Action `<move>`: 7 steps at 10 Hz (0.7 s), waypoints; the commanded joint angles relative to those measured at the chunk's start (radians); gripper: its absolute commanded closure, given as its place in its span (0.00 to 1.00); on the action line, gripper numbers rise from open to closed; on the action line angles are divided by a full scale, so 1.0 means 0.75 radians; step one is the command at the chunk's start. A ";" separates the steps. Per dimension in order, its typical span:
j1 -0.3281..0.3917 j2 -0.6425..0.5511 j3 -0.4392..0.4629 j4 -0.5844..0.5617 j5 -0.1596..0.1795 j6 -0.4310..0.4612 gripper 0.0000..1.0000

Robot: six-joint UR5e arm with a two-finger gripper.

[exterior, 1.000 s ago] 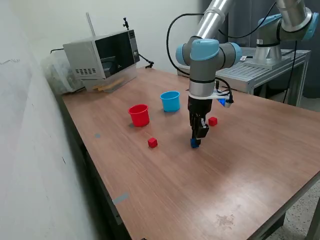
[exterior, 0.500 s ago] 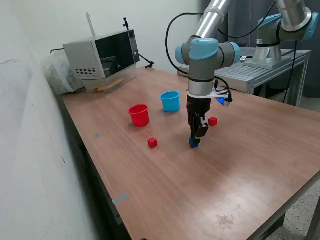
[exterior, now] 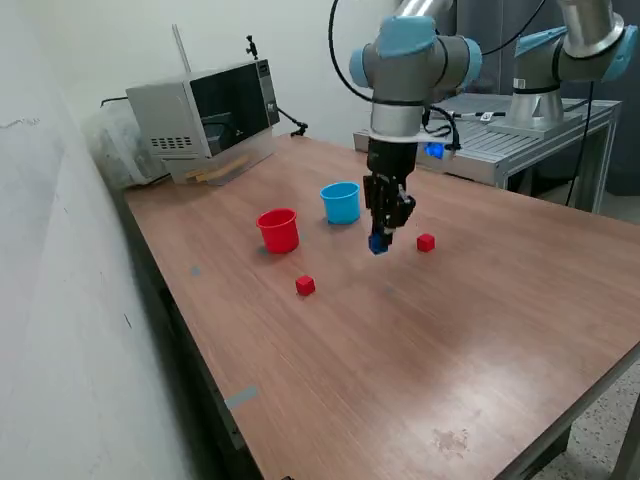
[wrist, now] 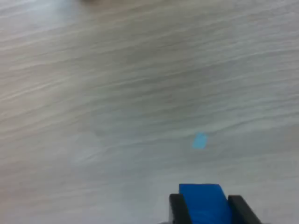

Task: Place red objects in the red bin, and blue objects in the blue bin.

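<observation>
While wood-grain table (exterior: 480, 330) lies below, gripper (exterior: 378, 243) pinches a solid blue cube (wrist: 203, 204).

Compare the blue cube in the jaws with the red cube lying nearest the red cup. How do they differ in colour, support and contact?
Colour: the blue cube is dark blue; the red cube is red.
Support: the blue cube hangs above the table, while the red cube rests on it.
Contact: the blue cube is clamped by the gripper; nothing touches the red cube.
Both are small cubes, much smaller than the red cup.
</observation>
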 commanded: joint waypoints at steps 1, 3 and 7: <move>-0.136 -0.297 0.216 0.036 -0.004 -0.186 1.00; -0.259 -0.422 0.355 0.076 -0.004 -0.294 1.00; -0.500 -0.498 0.539 0.081 -0.008 -0.454 1.00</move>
